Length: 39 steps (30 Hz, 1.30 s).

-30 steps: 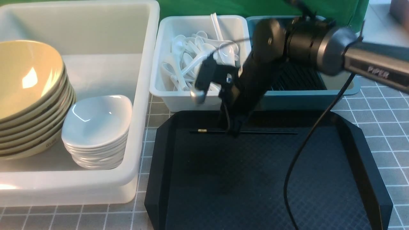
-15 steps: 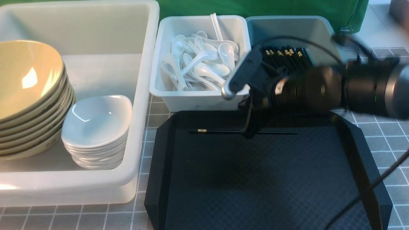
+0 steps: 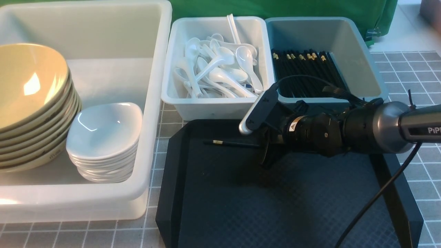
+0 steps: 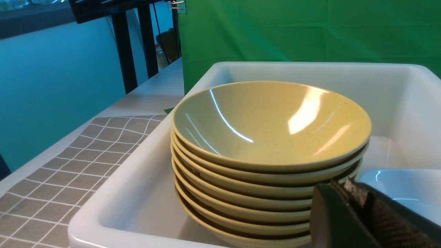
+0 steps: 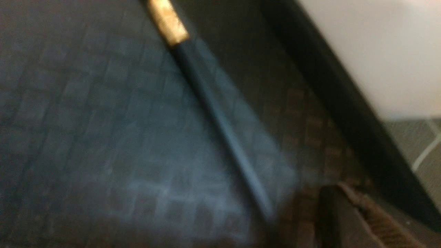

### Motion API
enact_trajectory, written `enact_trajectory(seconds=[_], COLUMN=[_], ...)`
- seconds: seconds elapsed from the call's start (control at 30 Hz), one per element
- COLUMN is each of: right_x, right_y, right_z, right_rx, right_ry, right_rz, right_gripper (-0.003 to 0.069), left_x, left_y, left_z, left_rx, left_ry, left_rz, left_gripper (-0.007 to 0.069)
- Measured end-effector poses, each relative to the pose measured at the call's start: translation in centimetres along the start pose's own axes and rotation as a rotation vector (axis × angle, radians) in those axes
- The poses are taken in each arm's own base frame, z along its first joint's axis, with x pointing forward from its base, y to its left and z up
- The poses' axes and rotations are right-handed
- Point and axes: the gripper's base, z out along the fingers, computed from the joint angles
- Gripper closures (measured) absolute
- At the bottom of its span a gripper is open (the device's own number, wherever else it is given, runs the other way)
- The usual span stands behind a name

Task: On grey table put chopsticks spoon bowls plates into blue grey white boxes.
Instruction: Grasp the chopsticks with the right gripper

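One black chopstick with a gold band [image 3: 231, 143] lies on the black tray [image 3: 172, 165]; its right part is hidden behind my right arm. It also shows blurred in the right wrist view [image 5: 213, 103]. My right gripper [image 3: 267, 162] is low over the tray with its fingers together, right beside the chopstick [image 5: 339, 193]. Nothing shows between them. My left gripper [image 4: 344, 184] is shut and empty. It hangs beside the stack of yellow bowls [image 4: 268, 124] in the large white box [image 4: 137, 193].
The large white box [image 3: 151, 86] holds yellow bowls [image 3: 31, 86] and stacked white dishes [image 3: 106, 127]. A small white box [image 3: 179, 100] holds spoons [image 3: 220, 72]. The blue-grey box [image 3: 365, 58] holds black chopsticks [image 3: 306, 72]. Both stand behind the tray.
My right arm has dropped from in front of the two small boxes to low over the tray, now lying almost level. The chopstick on the tray has not moved.
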Motion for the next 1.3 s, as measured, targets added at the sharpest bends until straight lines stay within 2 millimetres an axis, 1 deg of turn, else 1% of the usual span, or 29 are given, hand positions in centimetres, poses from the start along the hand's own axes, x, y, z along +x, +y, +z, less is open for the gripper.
enact_trajectory(seconds=[0.1, 0.2, 0.27, 0.37, 0.47, 0.53, 0.57, 0.6, 0.67, 0.7, 0.73, 0.77, 0.83, 0.9, 0.97, 1.03, 1.1, 1.13, 1.23, 1.3], right_x=[-0.1, -0.2, -0.6, -1.3, -2.4, -3.8, -4.1, -4.8, -5.6, -5.7, -5.8, -5.7, -5.2, -4.3, -4.0, -4.2, -4.2, -4.1, -4.4, -4.8], right_y=[0.0, 0.3, 1.2, 2.2, 1.9, 1.3, 1.2, 1.1, 1.1, 1.1, 1.5, 1.8, 2.4, 3.0, 3.2, 3.2, 3.2, 3.2, 3.2, 3.1], right_z=[0.1, -0.3, -1.6, -3.3, -4.7, -5.7, -5.8, -6.1, -6.0, -6.0, -5.5, -5.0, -3.8, -2.3, -1.8, -1.7, -1.7, -1.7, -2.2, -2.8], right_rx=[-0.009, -0.04, -0.126, -0.203, -0.211, -0.219, -0.224, -0.26, -0.323, -0.335, -0.378, -0.403, -0.435, -0.462, -0.47, -0.471, -0.475, -0.48, -0.491, -0.495], right_ry=[0.006, 0.028, 0.078, 0.117, 0.107, 0.101, 0.104, 0.133, 0.186, 0.197, 0.24, 0.266, 0.303, 0.338, 0.349, 0.343, 0.345, 0.349, 0.354, 0.349], right_rz=[-0.038, -0.054, -0.091, -0.107, -0.065, 0.006, 0.014, 0.031, 0.035, 0.032, 0.017, 0.007, -0.016, -0.04, -0.051, -0.059, -0.066, -0.069, -0.075, -0.081], right_gripper=[0.062, 0.0619, 0.0619, 0.0619, 0.0613, 0.0581, 0.0567, 0.0526, 0.0456, 0.0442, 0.0395, 0.0367, 0.0333, 0.0323, 0.0328, 0.037, 0.0431, 0.0483, 0.0594, 0.0604], left_x=[0.0, 0.0, 0.0, 0.0, 0.0, 0.0, 0.0, 0.0, 0.0, 0.0, 0.0, 0.0, 0.0, 0.0, 0.0, 0.0, 0.0, 0.0, 0.0, 0.0], left_y=[0.0, 0.0, 0.0, 0.0, 0.0, 0.0, 0.0, 0.0, 0.0, 0.0, 0.0, 0.0, 0.0, 0.0, 0.0, 0.0, 0.0, 0.0, 0.0, 0.0], left_z=[0.0, 0.0, 0.0, 0.0, 0.0, 0.0, 0.0, 0.0, 0.0, 0.0, 0.0, 0.0, 0.0, 0.0, 0.0, 0.0, 0.0, 0.0, 0.0, 0.0], left_rx=[0.001, 0.001, 0.001, 0.001, 0.001, 0.001, 0.001, 0.001, 0.001, 0.001, 0.001, 0.001, 0.001, 0.001, 0.001, 0.001, 0.001, 0.001, 0.001, 0.001], left_ry=[-0.002, -0.002, -0.002, -0.002, -0.002, -0.002, -0.002, -0.002, -0.002, -0.002, -0.003, -0.003, -0.003, -0.003, -0.003, -0.003, -0.003, -0.003, -0.003, -0.003], left_rz=[-0.003, -0.004, -0.004, -0.004, -0.004, -0.004, -0.004, -0.004, -0.004, -0.004, -0.004, -0.004, -0.004, -0.004, -0.004, -0.004, -0.004, -0.004, -0.004, -0.004], left_gripper=[0.0633, 0.0633, 0.0633, 0.0633, 0.0633, 0.0633, 0.0633, 0.0633, 0.0633, 0.0633, 0.0633, 0.0633, 0.0633, 0.0633, 0.0633, 0.0633, 0.0633, 0.0633, 0.0633, 0.0633])
